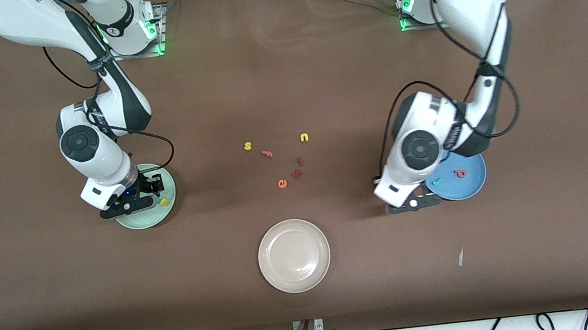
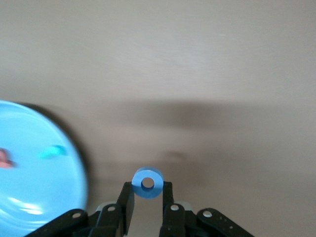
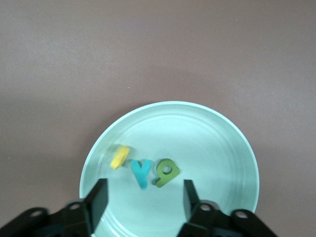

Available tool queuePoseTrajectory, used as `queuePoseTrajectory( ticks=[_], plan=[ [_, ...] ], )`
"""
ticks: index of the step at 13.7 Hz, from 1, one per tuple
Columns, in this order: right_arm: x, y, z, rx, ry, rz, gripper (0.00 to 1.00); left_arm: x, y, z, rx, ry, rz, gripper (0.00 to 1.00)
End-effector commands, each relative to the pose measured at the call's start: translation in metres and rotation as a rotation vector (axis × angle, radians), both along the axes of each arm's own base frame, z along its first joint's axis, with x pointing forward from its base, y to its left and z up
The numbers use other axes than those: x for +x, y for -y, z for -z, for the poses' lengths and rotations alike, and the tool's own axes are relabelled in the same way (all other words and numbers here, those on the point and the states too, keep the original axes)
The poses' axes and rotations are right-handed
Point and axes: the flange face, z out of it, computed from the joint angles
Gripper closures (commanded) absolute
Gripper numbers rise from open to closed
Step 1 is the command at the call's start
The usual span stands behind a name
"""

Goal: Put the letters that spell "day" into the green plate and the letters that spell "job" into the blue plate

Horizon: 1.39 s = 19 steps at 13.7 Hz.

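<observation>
My left tool [image 2: 148, 190] is pinched shut on the small blue foam ring, the letter o [image 2: 148, 182], gripping it by its sides with the hole facing out. In the front view it hangs over bare desk [image 1: 280, 49], just outside the rim of the round medium-blue plate [image 2: 29, 197] at about the plate's eight o'clock. The teal hook-shaped foam j [image 2: 53, 151] and the pink-red foam b [image 1: 460, 173] lie inside that plate.

My main worry is letting go here: the ring would drop on the desk, not in the plate. Even over the plate, a ring released on edge could roll across the shallow rim, and light foam may cling to one finger.

My right tool [image 3: 144, 190] hovers over the round pale mint-green plate [image 3: 212, 148] with its jaws wide apart and nothing between them. Under it lie the yellow foam a [image 3: 119, 156], the light teal foam y [image 3: 140, 173] and the dark green foam d [image 3: 167, 172]. The a sits close to the rim, near four o'clock in the front view. If this tool dips or sweeps sideways, I judge it could knock that letter out.
</observation>
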Motion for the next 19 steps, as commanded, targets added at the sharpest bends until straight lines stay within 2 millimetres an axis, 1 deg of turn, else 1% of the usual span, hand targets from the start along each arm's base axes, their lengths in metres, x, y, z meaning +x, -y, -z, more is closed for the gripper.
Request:
queuePoseTrajectory(
  ticks=[1, 2, 3, 4, 5, 6, 7, 8, 9, 10, 11, 12, 14, 17, 18, 19],
  plan=[
    [0.006, -0.008, -0.024, 0.047, -0.014, 0.038, 0.00, -0.024, -0.058, -0.025, 0.001, -0.020, 0.132, 0.86],
    [0.016, -0.009, -0.041, 0.066, -0.035, 0.068, 0.00, -0.031, -0.078, -0.027, -0.003, -0.025, 0.145, 0.86],
    [0.025, -0.013, -0.061, 0.068, -0.056, 0.078, 0.00, -0.039, -0.089, -0.023, -0.009, -0.019, 0.164, 0.85],
    [0.034, -0.013, -0.082, 0.065, -0.061, 0.089, 0.00, -0.045, -0.101, -0.017, -0.018, -0.002, 0.189, 0.83],
    [0.041, -0.014, -0.103, 0.063, -0.066, 0.107, 0.00, -0.048, -0.118, -0.008, -0.026, 0.005, 0.200, 0.81],
    [0.048, -0.014, -0.123, 0.062, -0.065, 0.113, 0.00, -0.048, -0.129, -0.001, -0.032, 0.010, 0.222, 0.71],
    [0.051, -0.016, -0.139, 0.061, -0.066, 0.114, 0.00, -0.048, -0.139, 0.003, -0.037, 0.007, 0.245, 0.43],
    [0.053, -0.015, -0.158, 0.059, -0.064, 0.114, 0.00, -0.046, -0.140, 0.002, -0.040, 0.002, 0.283, 0.00],
    [0.054, -0.015, -0.171, 0.055, -0.076, 0.111, 0.00, -0.041, -0.141, -0.005, -0.042, 0.012, 0.287, 0.00],
    [0.054, -0.014, -0.189, 0.053, -0.086, 0.112, 0.00, -0.033, -0.141, -0.017, -0.043, 0.020, 0.280, 0.00],
    [0.051, -0.012, -0.208, 0.050, -0.093, 0.115, 0.00, -0.023, -0.140, -0.038, -0.047, 0.007, 0.266, 0.00],
    [0.047, -0.011, -0.225, 0.050, -0.089, 0.116, 0.00, -0.013, -0.140, -0.064, -0.043, -0.006, 0.253, 0.00],
    [0.034, -0.005, -0.257, 0.051, -0.081, 0.124, 0.00, 0.001, -0.141, -0.111, -0.036, -0.018, 0.238, 0.00],
    [0.015, 0.017, -0.296, 0.088, -0.098, 0.171, 0.00, 0.009, -0.147, -0.179, -0.029, -0.020, 0.218, 0.00],
    [0.009, 0.020, -0.308, 0.097, -0.092, 0.176, 0.00, 0.010, -0.156, -0.197, -0.029, -0.024, 0.204, 0.00],
    [0.005, 0.027, -0.315, 0.095, -0.094, 0.186, 0.00, 0.011, -0.157, -0.215, -0.033, -0.021, 0.204, 0.00]
  ],
)
